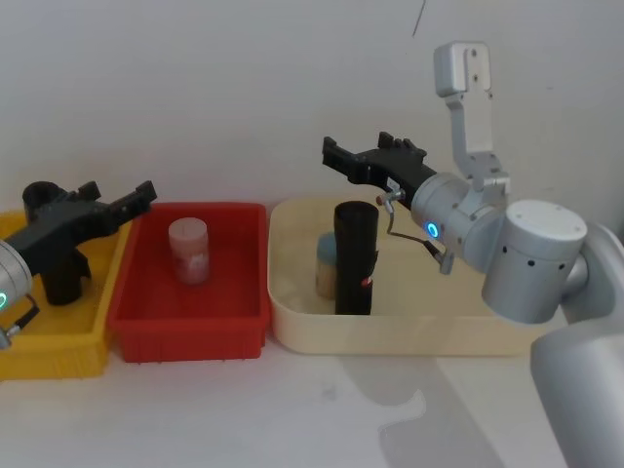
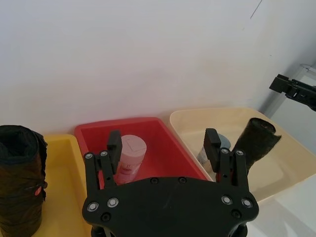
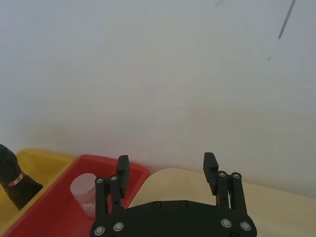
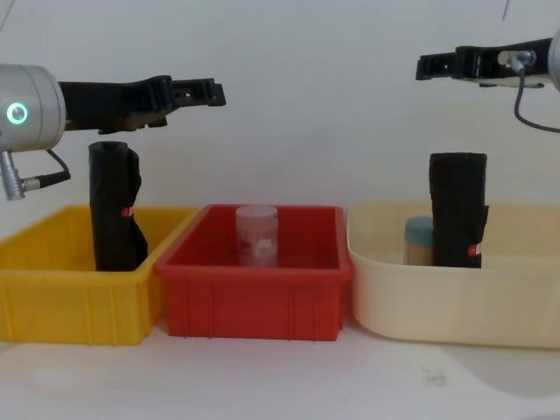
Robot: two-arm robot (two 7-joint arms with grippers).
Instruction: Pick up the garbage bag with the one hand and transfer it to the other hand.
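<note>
Two black rolled garbage bags stand upright. One garbage bag (image 4: 114, 206) (image 1: 60, 278) (image 2: 19, 177) is in the yellow bin (image 4: 70, 297). The other bag (image 4: 458, 210) (image 1: 356, 258) (image 2: 254, 140), with a small red mark, is in the cream tub (image 4: 455, 306). My left gripper (image 4: 210, 92) (image 1: 144, 198) (image 2: 164, 148), with a green ring, hangs open just above the yellow bin's bag, its fingers pointing over the red bin. My right gripper (image 4: 429, 66) (image 1: 331, 153) (image 3: 167, 170), with a blue ring, is open high above the cream tub. Neither holds anything.
A red bin (image 4: 254, 302) between the two holds a pink jar (image 4: 257, 234) (image 1: 189, 251). A blue-lidded jar (image 4: 418, 241) (image 1: 328, 265) stands beside the bag in the cream tub. A white wall is close behind the bins. Bare table lies in front.
</note>
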